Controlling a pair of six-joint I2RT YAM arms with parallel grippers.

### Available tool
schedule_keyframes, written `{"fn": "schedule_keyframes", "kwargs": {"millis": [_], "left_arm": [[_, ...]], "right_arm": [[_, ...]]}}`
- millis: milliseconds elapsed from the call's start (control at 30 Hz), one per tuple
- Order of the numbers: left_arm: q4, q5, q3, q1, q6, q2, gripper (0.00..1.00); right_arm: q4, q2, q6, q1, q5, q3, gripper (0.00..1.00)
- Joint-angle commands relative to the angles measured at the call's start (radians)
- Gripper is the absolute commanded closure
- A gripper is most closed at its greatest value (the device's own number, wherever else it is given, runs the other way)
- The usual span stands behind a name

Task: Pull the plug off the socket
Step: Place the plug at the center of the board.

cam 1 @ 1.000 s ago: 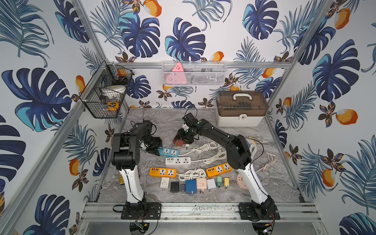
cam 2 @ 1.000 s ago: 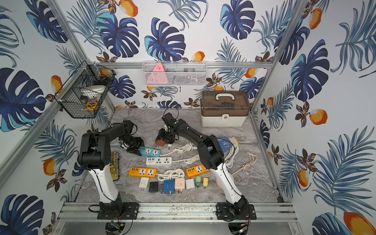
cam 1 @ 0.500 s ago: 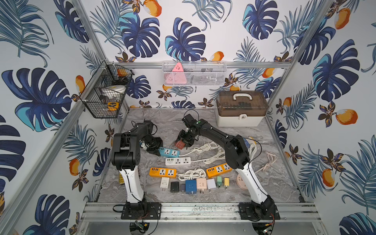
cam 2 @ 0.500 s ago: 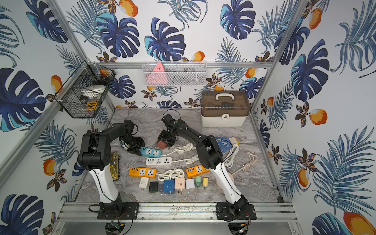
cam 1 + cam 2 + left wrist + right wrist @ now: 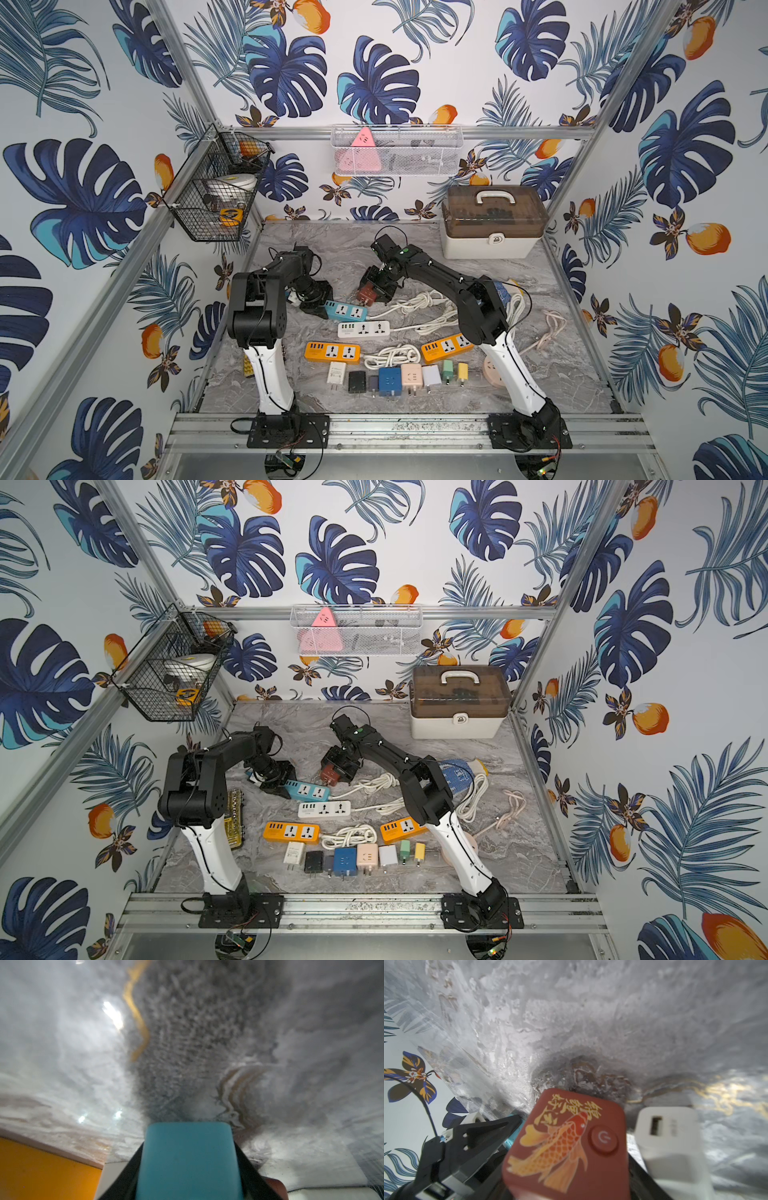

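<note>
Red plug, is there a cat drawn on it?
No, the red plug has a gold and orange fish drawn on it, not a cat.

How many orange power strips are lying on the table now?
2. The left orange strip lies in front of the white strip, near the left arm. The right orange strip lies beside the right arm, partly covered by it. The arms may hide more.
</note>
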Motion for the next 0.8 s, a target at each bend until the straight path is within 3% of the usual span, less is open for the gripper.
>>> {"fn": "schedule_keyframes", "kwargs": {"millis": [0, 233, 467, 567, 700, 767], "left_arm": [[0.079, -0.090, -0.015, -0.010, 0.016, 0.039, 0.89], [0.085, -0.089, -0.020, -0.010, 0.017, 0.042, 0.89], [0.072, -0.111, -0.005, -0.010, 0.040, 0.035, 0.81], [0.059, -0.127, 0.008, -0.010, 0.055, 0.025, 0.63], [0.042, -0.141, 0.026, -0.014, 0.075, 0.015, 0.31], [0.029, -0.154, 0.035, -0.016, 0.085, 0.008, 0.20]], "right_arm": [[0.009, -0.015, 0.019, -0.001, 0.001, -0.016, 0.28], [-0.014, -0.003, -0.030, 0.000, -0.001, 0.055, 0.22], [-0.074, -0.061, -0.077, 0.002, 0.080, 0.058, 0.05], [-0.062, -0.127, -0.106, 0.003, 0.148, 0.009, 0.00], [-0.102, -0.173, -0.175, 0.003, 0.214, 0.025, 0.00], [-0.121, -0.193, -0.210, 0.003, 0.243, 0.035, 0.00]]}}
